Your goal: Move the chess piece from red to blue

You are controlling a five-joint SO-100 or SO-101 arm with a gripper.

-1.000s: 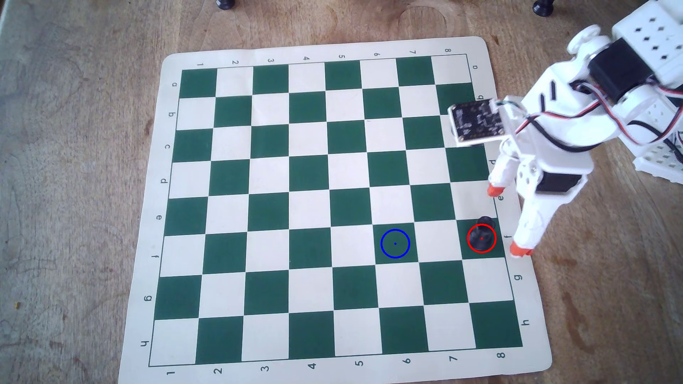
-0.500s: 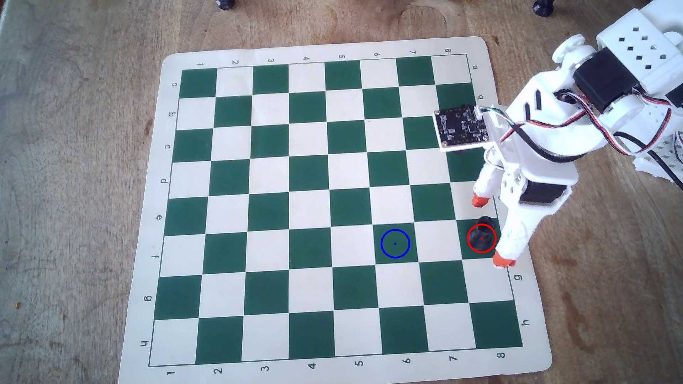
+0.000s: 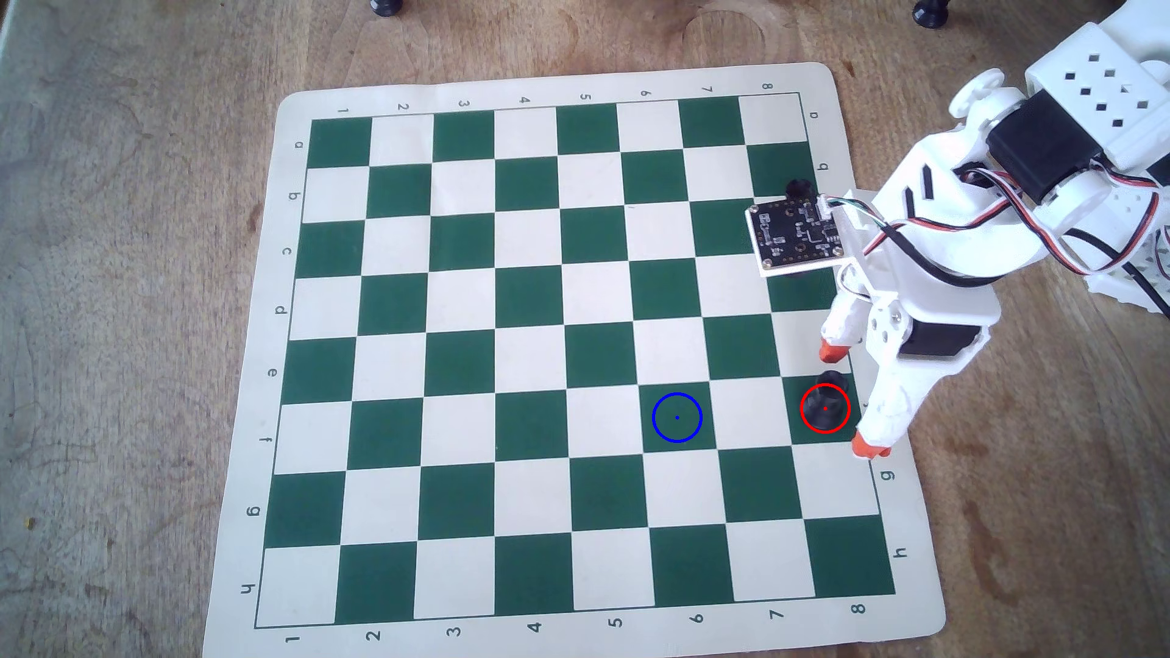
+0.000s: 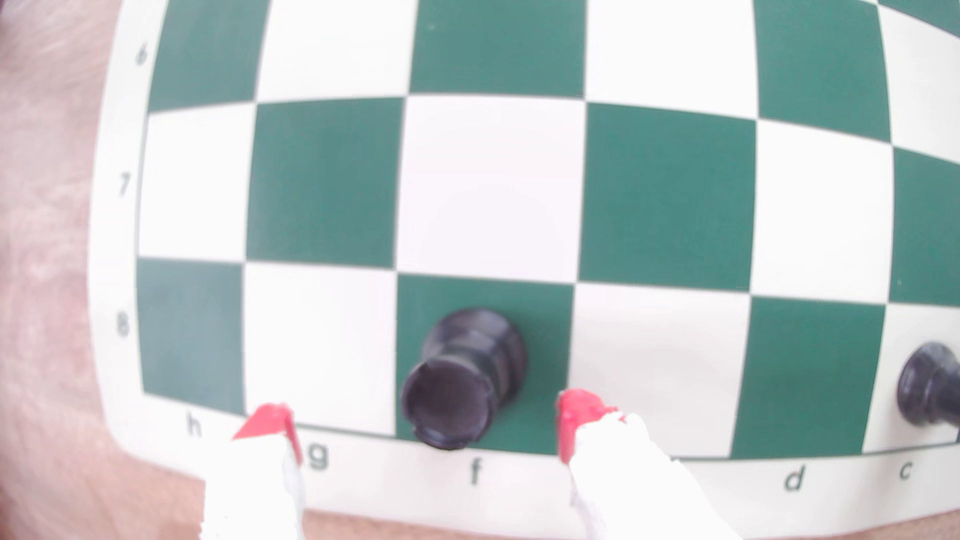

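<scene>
The black chess piece (image 3: pixel 827 397) stands upright on the green square f8, inside the red circle (image 3: pixel 825 409) near the board's right edge in the overhead view. The blue circle (image 3: pixel 677 417) lies on green square f6, two squares to its left, with nothing on it. My white gripper (image 3: pixel 851 398) with orange-red tips is open, its two fingers straddling the piece without touching it. In the wrist view the piece (image 4: pixel 462 381) stands between the red fingertips (image 4: pixel 576 420), slightly ahead of the gripper (image 4: pixel 423 423).
A second black piece (image 3: pixel 799 188) stands on c8, partly under my wrist camera board; it also shows at the wrist view's right edge (image 4: pixel 930 387). Two more dark pieces (image 3: pixel 386 6) stand off the board at the top. The green-and-cream board mat (image 3: pixel 253 379) lies on a wooden table.
</scene>
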